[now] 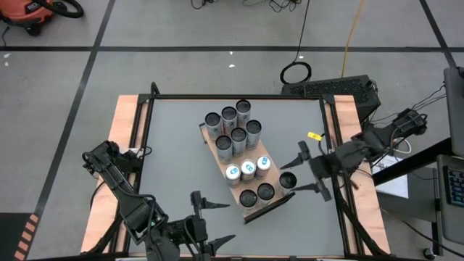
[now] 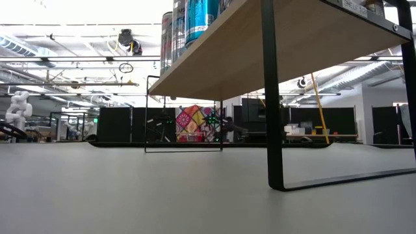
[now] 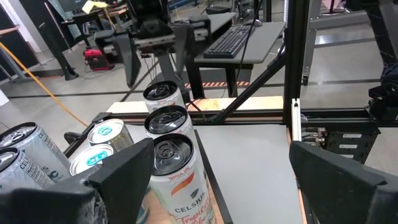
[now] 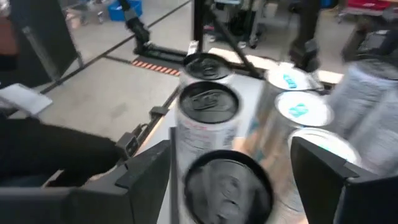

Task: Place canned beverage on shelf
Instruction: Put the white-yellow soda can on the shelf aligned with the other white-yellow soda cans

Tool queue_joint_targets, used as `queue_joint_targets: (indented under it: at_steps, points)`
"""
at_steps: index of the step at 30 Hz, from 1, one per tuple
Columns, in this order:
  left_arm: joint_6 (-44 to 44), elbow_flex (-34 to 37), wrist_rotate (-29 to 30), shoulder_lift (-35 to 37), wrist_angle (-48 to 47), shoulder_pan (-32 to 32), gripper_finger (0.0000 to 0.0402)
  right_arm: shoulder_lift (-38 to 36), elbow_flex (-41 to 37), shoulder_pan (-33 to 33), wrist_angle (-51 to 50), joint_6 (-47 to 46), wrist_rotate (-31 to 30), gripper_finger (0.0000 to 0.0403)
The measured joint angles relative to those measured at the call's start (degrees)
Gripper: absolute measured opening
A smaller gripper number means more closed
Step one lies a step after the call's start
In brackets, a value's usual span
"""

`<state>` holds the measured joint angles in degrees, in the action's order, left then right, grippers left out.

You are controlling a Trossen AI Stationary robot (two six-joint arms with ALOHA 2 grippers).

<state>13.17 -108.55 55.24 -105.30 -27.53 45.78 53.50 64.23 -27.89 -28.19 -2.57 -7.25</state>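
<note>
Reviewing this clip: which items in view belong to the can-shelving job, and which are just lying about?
Part of the job:
- shelf
- dark-topped cans on it
- white-topped cans
- can at the shelf's end, near the open fingers of the right gripper
- left gripper, open, waiting

Lying about:
- keyboard
- orange vacuum

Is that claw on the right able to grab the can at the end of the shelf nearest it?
Probably yes. The right claw is open, its fingers near the end can on the shelf, with nothing between them.
</note>
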Motion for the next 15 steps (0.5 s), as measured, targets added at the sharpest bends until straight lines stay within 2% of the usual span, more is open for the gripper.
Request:
queue_joint_targets:
  at_steps: [9, 15]
  points:
    - [-0.04, 0.00, 0.00, 0.00, -0.01, 0.01, 0.0368, -7.26, -0.32, -1.88, -10.66, -3.24, -1.70, 0.0263]
    - [-0.04, 0.00, 0.00, 0.00, 0.00, 0.00, 0.0368, -9.27, -6.54, -2.24, -11.06, -7.54, -1.90, 0.0263]
